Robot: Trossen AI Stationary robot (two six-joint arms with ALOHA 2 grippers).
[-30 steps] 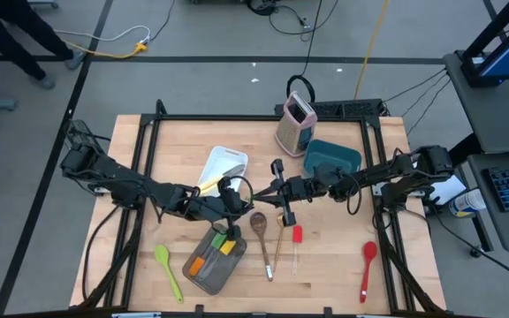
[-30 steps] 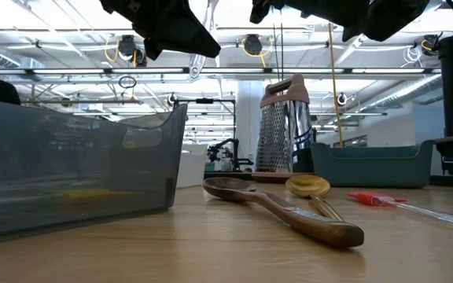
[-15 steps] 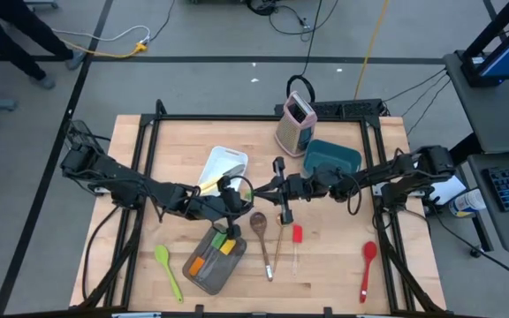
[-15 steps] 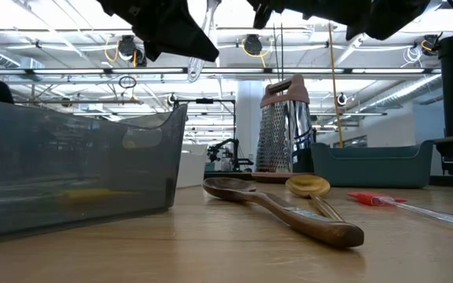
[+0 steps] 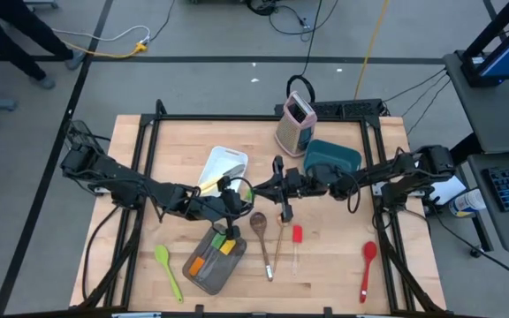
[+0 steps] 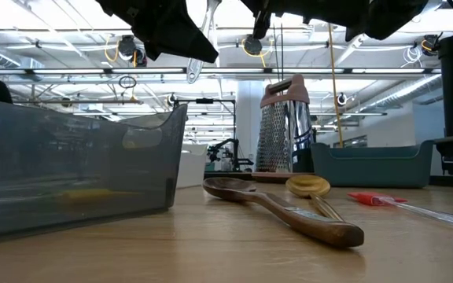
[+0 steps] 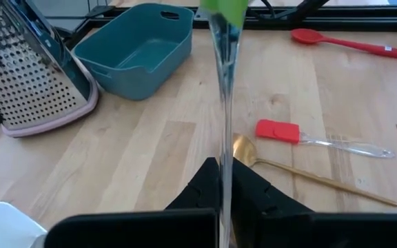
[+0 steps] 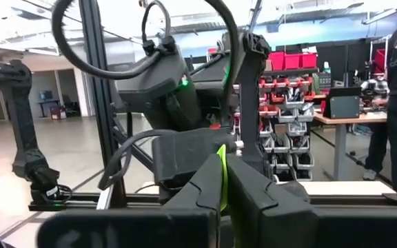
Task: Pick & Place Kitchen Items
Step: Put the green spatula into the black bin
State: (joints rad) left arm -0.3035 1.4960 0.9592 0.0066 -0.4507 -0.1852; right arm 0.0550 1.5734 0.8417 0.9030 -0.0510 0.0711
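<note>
Two claws are clenching one utensil: the left claw (image 7: 225, 172) is gripping the clear handle of the green spatula (image 7: 224, 89), and the right claw (image 8: 222, 172) is closing on what appears to be its green blade. This spatula is hanging above the counter (image 5: 343, 265), near the grey pan (image 5: 193, 276). If both arms are pulling while neither is letting go, the thin handle is risking bending, or slipping and dropping beside the pan.
</note>
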